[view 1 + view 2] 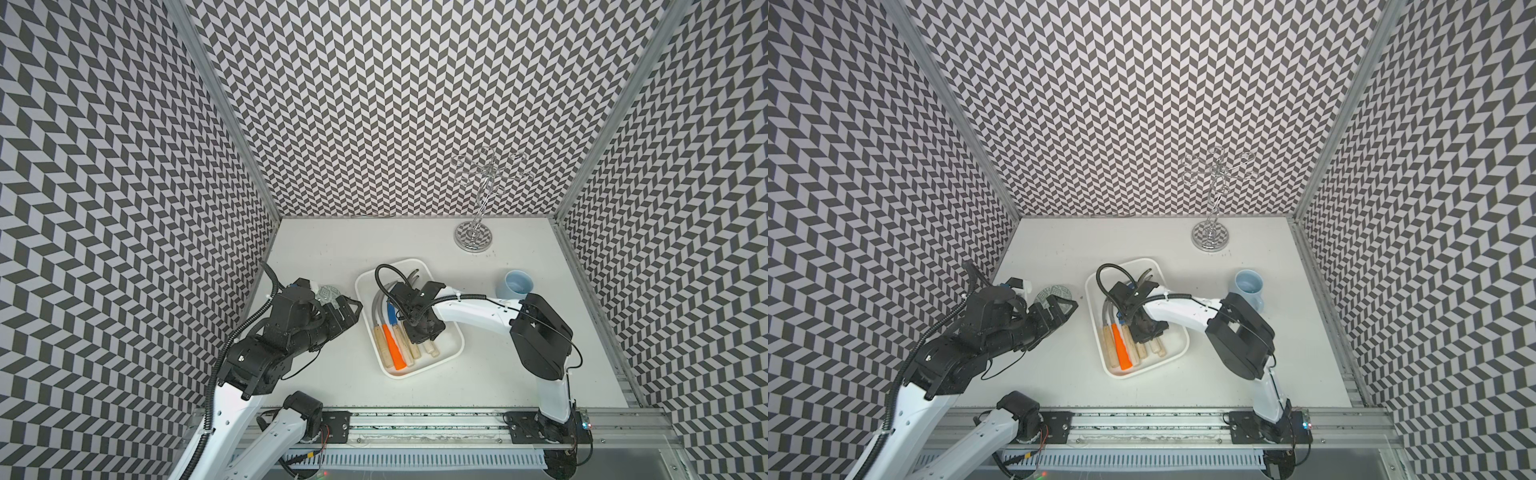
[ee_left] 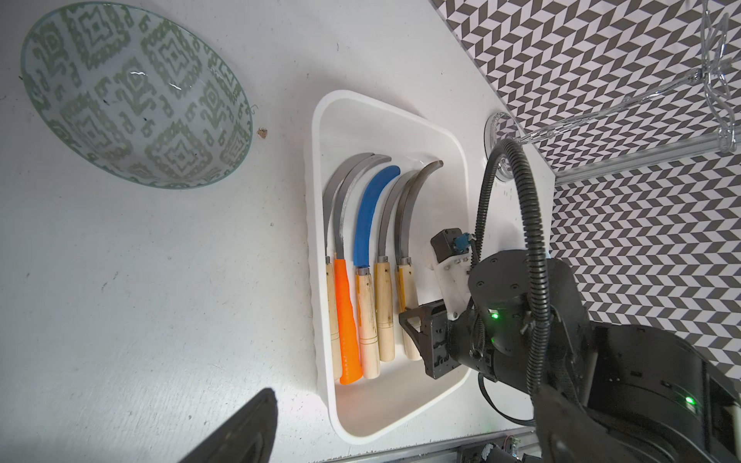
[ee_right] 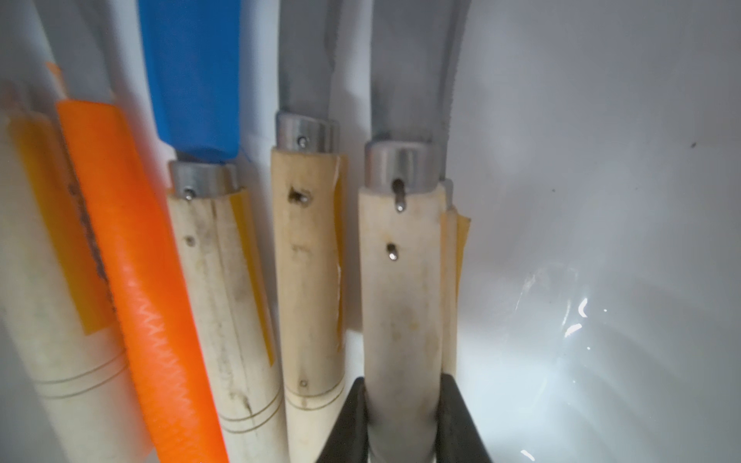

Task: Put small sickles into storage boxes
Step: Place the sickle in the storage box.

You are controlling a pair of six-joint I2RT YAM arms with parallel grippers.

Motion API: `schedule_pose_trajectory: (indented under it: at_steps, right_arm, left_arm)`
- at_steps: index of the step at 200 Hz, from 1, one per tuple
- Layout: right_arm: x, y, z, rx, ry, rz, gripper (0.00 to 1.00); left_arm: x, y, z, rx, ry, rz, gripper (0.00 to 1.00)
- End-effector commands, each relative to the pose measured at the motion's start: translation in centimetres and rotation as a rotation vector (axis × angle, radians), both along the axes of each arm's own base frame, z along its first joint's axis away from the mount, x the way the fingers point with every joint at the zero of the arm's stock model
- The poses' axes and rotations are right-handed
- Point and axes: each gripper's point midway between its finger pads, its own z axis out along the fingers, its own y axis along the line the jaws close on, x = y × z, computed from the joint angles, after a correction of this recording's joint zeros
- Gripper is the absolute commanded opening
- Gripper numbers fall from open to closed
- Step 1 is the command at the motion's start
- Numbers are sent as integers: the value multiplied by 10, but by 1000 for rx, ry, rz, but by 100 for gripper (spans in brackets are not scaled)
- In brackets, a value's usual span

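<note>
A row of small sickles (image 2: 385, 288) lies in the shallow white rectangular plastic tray (image 2: 385, 409) mid-table. In both top views the curved blades point toward 12 o'clock and the handles toward 6. Most have grey blades and pale wooden handles, but there is one orange handle (image 2: 347, 312) and one blue blade (image 2: 371, 208).

The right gripper (image 3: 403, 405) is clamped on the end sickle's wooden handle (image 3: 397, 280), at the row's 3 o'clock side. The left gripper (image 1: 345, 316), spread wide and empty, hangs at the tray's 9 o'clock beside the round grey patterned glass bowl (image 2: 136, 96).
</note>
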Motion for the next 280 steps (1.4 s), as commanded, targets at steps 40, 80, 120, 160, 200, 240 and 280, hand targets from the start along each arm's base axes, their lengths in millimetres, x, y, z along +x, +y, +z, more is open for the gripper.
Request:
schedule_pose_trajectory:
  at_steps: [40, 80, 120, 160, 200, 240, 280]
  right_arm:
    - [3, 10, -2, 24, 11, -2, 14]
    - [2, 11, 1, 32, 14, -4, 22]
    - [1, 9, 2, 23, 19, 1, 27]
    - [0, 8, 3, 24, 19, 0, 34]
    - [0, 6, 4, 21, 21, -1, 40]
    - [4, 3, 11, 25, 5, -11, 58]
    - [13, -3, 24, 29, -24, -15, 76]
  left_arm:
    - [6, -1, 1, -8, -20, 3, 100]
    - [8, -1, 1, -9, -23, 7, 100]
    - [10, -2, 0, -22, -25, 8, 100]
    - [11, -2, -1, -23, -24, 9, 100]
    - [11, -2, -1, -27, -24, 10, 100]
    - [12, -2, -1, -27, -25, 10, 100]
    - [12, -3, -2, -29, -23, 8, 100]
